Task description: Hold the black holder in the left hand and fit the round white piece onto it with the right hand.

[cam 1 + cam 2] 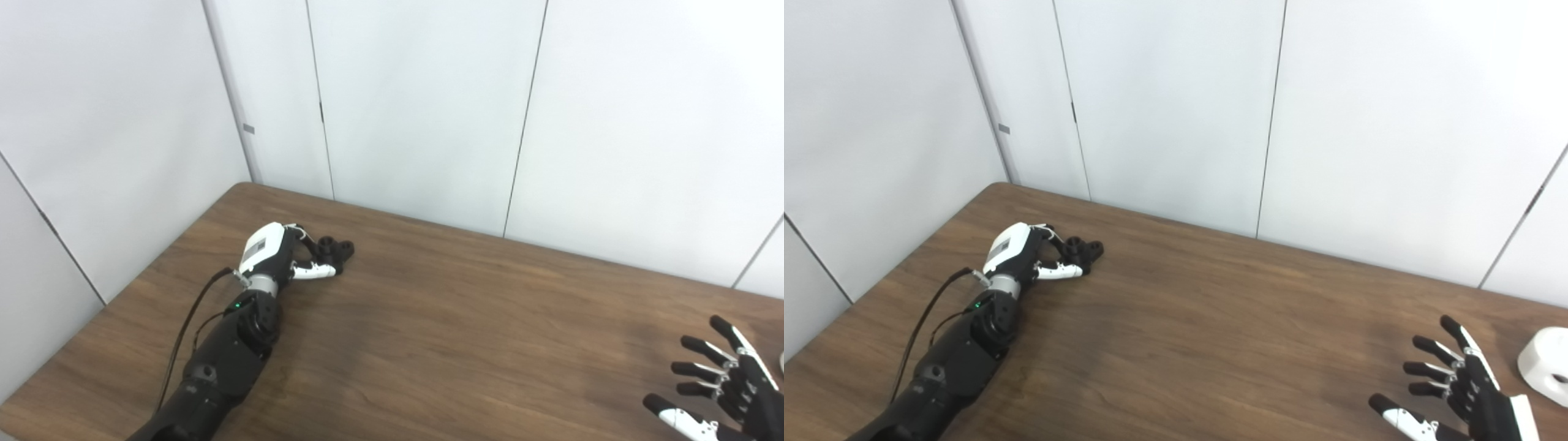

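One black holder (334,250) lies on the brown surface (441,331) near its far left corner, with the left robot hand (278,254) curled around it. The right robot hand (1454,389) hovers empty, fingers spread, just beside one round white piece (1545,365) at the right edge.

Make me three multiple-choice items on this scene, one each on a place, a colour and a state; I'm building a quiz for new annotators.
1. Where is the black holder?
A. far left part of the table, at the left robot hand
B. beside the right robot hand
C. off the table

2. What colour is the round piece at the right edge?
A. black
B. white
C. red

3. How is the right robot hand?
A. closed on the round piece
B. closed on the holder
C. open, fingers spread, holding nothing

Answers: 1 A, the holder lies at the left fingers. 2 B, it shows white in the right eye view. 3 C, its fingers are spread apart from the piece.
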`<state>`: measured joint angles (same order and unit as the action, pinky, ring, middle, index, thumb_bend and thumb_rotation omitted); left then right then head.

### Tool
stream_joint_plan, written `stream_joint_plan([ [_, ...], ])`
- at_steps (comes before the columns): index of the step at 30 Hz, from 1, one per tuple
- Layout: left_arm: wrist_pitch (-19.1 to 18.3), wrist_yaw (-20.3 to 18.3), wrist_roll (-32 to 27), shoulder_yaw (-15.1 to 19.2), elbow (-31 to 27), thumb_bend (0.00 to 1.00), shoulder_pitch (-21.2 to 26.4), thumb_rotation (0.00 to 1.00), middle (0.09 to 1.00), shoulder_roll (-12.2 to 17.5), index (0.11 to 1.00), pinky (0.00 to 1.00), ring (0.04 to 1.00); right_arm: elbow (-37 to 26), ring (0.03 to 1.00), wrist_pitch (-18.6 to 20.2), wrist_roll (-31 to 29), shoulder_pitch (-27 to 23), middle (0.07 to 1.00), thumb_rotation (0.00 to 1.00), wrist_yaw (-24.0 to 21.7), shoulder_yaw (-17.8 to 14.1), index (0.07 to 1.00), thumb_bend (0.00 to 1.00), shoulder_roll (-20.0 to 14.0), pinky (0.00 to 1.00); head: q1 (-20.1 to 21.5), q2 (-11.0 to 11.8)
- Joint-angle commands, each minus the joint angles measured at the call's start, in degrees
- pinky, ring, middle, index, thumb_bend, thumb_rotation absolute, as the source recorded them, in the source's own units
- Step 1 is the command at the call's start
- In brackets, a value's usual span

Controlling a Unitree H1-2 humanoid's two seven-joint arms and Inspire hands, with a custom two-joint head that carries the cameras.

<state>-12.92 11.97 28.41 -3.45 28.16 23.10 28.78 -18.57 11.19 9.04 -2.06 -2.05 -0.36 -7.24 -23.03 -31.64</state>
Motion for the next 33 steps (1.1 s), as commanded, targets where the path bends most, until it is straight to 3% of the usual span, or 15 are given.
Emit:
stream_joint_plan([
  [1,-0.4,0.3,2.0,-1.6,1.3,0.52,0.5,0.05,0.863,0.3,0.485,0.97,0.929,-1.8,0.664,-1.1,-0.1,-1.4,0.789,0.0,0.3,-0.5,0.908,0.56,-0.3,0.56,0.0,-0.1],
  [7,-0.7,2.5,4.0,-2.7,0.2,0.52,-0.8,0.05,0.839,0.9,0.484,0.96,0.906,-1.0,0.66,-1.8,-0.5,-1.6,0.79,0.0,0.3,-0.7,0.909,0.57,-0.4,0.55,-0.2,0.0],
  [11,1.6,2.1,3.2,-2.9,-2.5,0.52,-2.6,0.05,0.84,1.1,0.484,0.99,0.904,-0.6,0.667,-2.1,-0.7,-1.7,0.794,0.0,0.3,-0.7,0.912,0.56,-0.3,0.56,0.4,-0.1],
  [23,10.4,-4.7,2.2,-8.3,-15.9,0.52,-7.6,0.05,0.886,-0.5,0.484,0.96,0.938,1.1,0.637,-3.8,1.3,-2.5,0.778,0.0,1.3,0.2,0.894,0.58,0.4,0.54,4.1,-0.6],
  [33,18.8,-10.9,2.0,-14.6,-20.0,0.52,-8.0,0.06,0.883,-3.7,0.483,0.91,0.926,3.6,0.612,-7.8,2.7,-3.0,0.751,0.0,2.9,0.5,0.876,0.62,1.1,0.51,10.0,-2.0],
])
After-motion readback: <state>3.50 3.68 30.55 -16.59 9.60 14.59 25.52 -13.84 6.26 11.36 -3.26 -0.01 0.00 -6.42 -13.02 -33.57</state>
